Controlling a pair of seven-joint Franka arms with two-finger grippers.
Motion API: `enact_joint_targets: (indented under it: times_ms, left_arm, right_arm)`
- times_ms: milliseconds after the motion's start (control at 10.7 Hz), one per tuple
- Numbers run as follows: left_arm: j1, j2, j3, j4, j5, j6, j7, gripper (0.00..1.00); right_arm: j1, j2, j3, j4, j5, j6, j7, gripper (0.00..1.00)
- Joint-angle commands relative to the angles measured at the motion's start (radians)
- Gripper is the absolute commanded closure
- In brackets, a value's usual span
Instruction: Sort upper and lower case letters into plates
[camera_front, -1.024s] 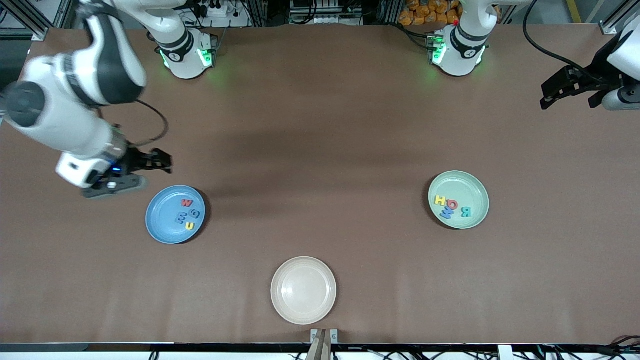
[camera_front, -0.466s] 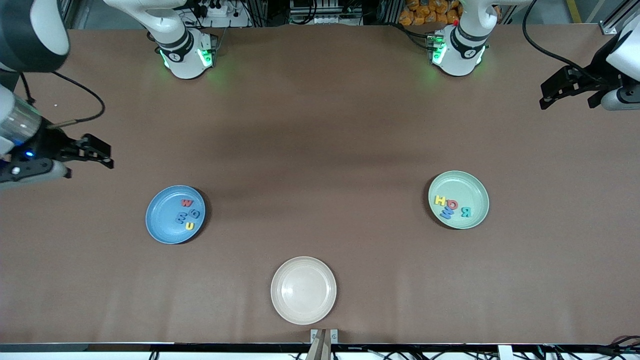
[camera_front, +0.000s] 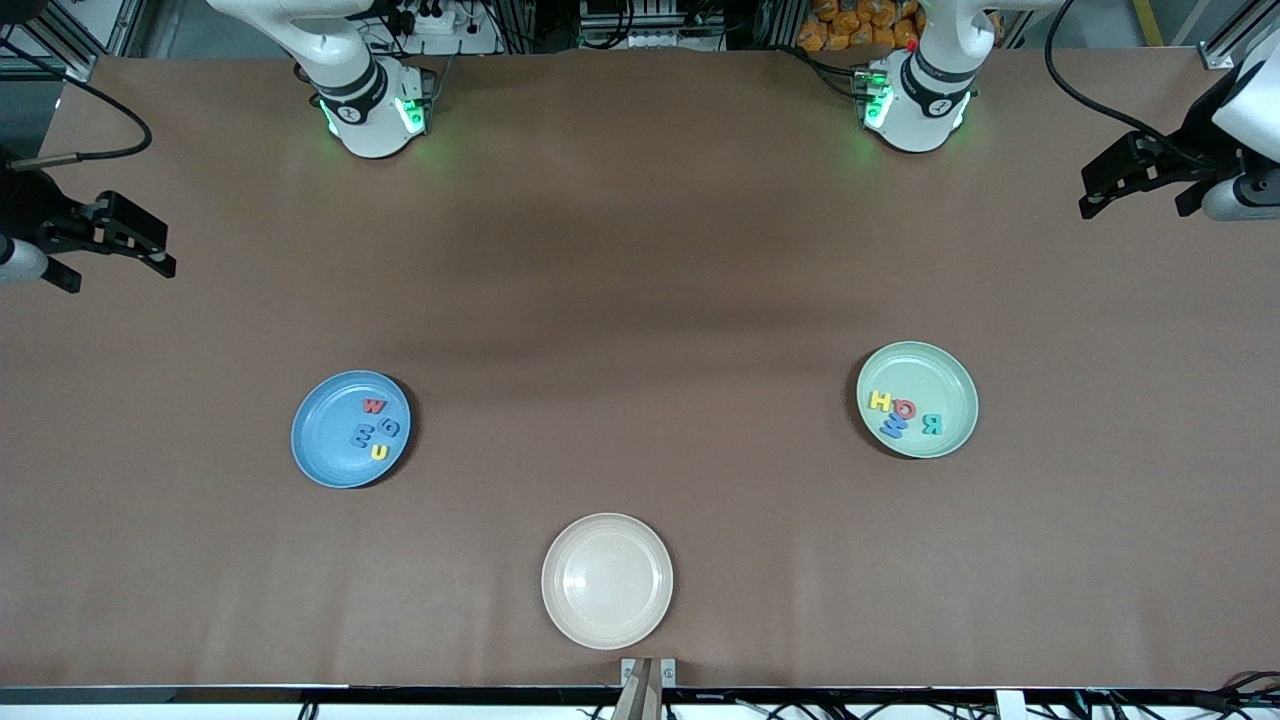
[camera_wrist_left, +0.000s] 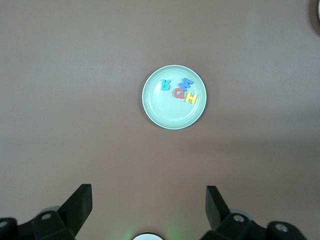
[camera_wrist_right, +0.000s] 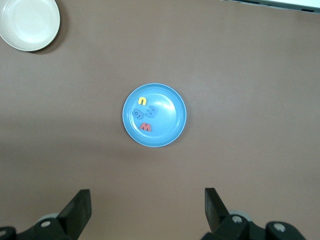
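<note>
1. Front view: the brown tabletop (camera_front: 640, 250) holds three plates.
2. The blue plate (camera_front: 350, 429) sits toward the right arm's end. Four small letters lie in it: a red letter (camera_front: 373, 406), two blue letters (camera_front: 362, 435) and a yellow letter (camera_front: 379, 452).
3. The green plate (camera_front: 917, 399) sits toward the left arm's end. It holds a yellow H (camera_front: 880, 401), a red Q (camera_front: 904, 408), a teal R (camera_front: 931, 423) and a blue M (camera_front: 894, 428).
4. The cream plate (camera_front: 607, 580) is nearer to the front camera than both, between them. Nothing lies in it.
5. The right hand (camera_front: 120, 240) is up over the tabletop's edge at the right arm's end. Its fingers are spread and hold nothing.
6. The left hand (camera_front: 1135, 180) is up over the tabletop's edge at the left arm's end, fingers spread, holding nothing.
</note>
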Motion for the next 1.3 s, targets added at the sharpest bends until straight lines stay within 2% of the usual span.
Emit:
enact_joint_targets:
  times_ms: [0, 1211]
  left_arm:
    - [0.003, -0.004, -0.008, 0.005, 0.012, -0.008, 0.0, 0.0]
    - [-0.012, 0.002, -0.009, 0.005, 0.009, -0.008, 0.001, 0.0]
  right_arm:
    - [0.001, 0.004, 0.0, 0.01, -0.003, -0.007, 0.022, 0.0]
    - [0.0, 0.001, 0.005, 0.005, -0.004, -0.037, 0.057, 0.0]
